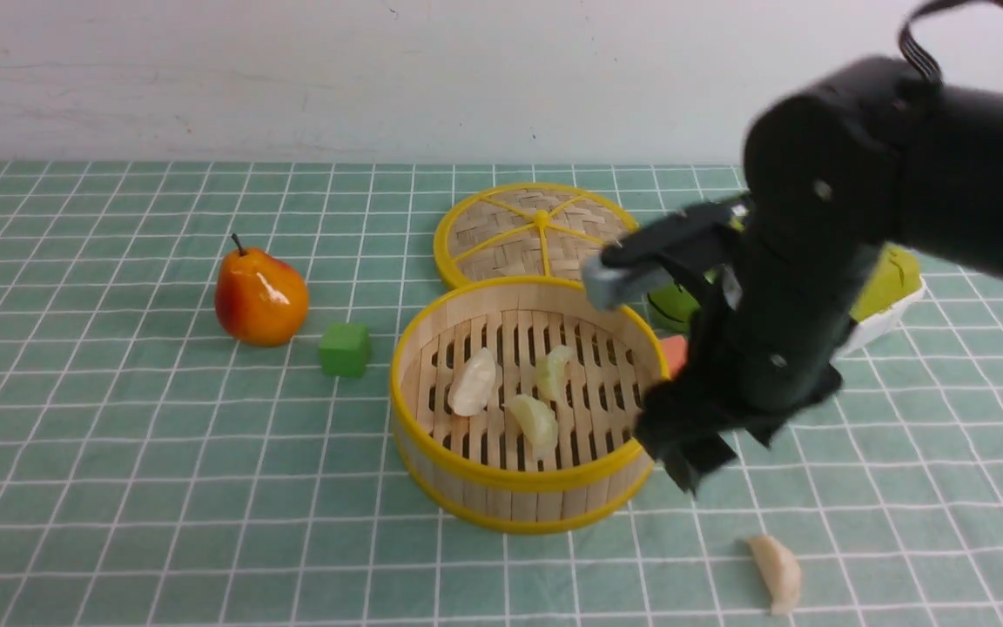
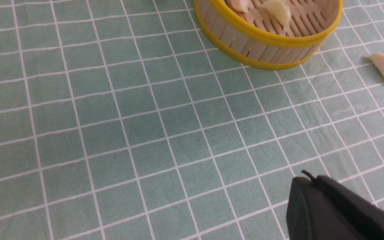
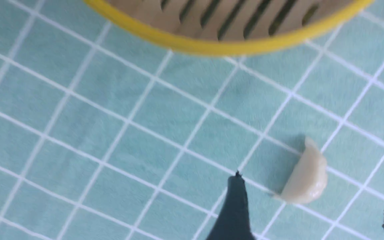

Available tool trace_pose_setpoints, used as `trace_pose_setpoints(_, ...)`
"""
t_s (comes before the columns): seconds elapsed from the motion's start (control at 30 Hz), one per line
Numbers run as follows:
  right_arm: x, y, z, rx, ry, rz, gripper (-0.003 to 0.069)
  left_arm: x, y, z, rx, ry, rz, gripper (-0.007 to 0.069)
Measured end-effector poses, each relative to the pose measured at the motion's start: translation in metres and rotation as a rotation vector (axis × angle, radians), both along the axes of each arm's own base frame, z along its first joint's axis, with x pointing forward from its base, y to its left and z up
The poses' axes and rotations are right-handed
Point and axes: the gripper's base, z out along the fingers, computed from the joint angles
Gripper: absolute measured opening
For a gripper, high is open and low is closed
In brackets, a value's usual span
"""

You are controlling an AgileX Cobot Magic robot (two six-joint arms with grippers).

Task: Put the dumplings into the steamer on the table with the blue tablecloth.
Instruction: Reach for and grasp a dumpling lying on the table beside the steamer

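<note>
The steamer (image 1: 510, 501) stands mid-table on the teal grid tablecloth (image 1: 118, 435). Three dumplings lie on its slats: a cream-white one (image 1: 474, 383) and two greenish ones (image 1: 554, 373) (image 1: 536, 424). A fourth, cream-white dumpling (image 1: 777, 572) lies on the cloth to the steamer's front right. My right gripper (image 3: 317, 175) hangs open above that dumpling (image 3: 307, 178), its fingers wide apart and touching nothing, with the steamer rim (image 3: 212, 48) just beyond. My left gripper (image 2: 307, 176) is shut and empty, high over bare cloth, well short of the steamer (image 2: 265, 50) and the loose dumpling (image 2: 382, 65).
A flat woven lid (image 1: 536, 233) leans behind the steamer. A pear (image 1: 260, 298) and a green cube (image 1: 345, 349) sit to its left. Behind my right arm are a yellow-green object on a white dish (image 1: 889, 283) and something orange (image 1: 674, 353).
</note>
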Motion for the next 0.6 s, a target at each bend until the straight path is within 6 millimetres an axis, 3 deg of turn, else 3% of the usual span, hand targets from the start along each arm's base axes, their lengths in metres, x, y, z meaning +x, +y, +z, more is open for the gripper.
trace_pose_setpoints(0.13, -0.003, -0.038, -0.039, 0.003, 0.013, -0.126, 0.0554, 0.0, 0.0, 0.0, 0.0, 0.0, 0.0, -0.0014)
trace_pose_setpoints(0.27, -0.001, -0.053, -0.059, 0.042, -0.006, -0.2, 0.0554, 0.0, 0.0, 0.0, -0.001, -0.002, 0.0, -0.0014)
trace_pose_setpoints(0.5, 0.008, -0.048, -0.091, 0.064, 0.018, -0.212, 0.0554, 0.0, 0.0, 0.0, -0.004, -0.002, -0.001, -0.0011)
trace_pose_setpoints(0.6, 0.009, -0.048, -0.1, 0.053, 0.042, -0.206, 0.0514, 0.0, -0.001, 0.0, -0.007, 0.001, -0.002, -0.001)
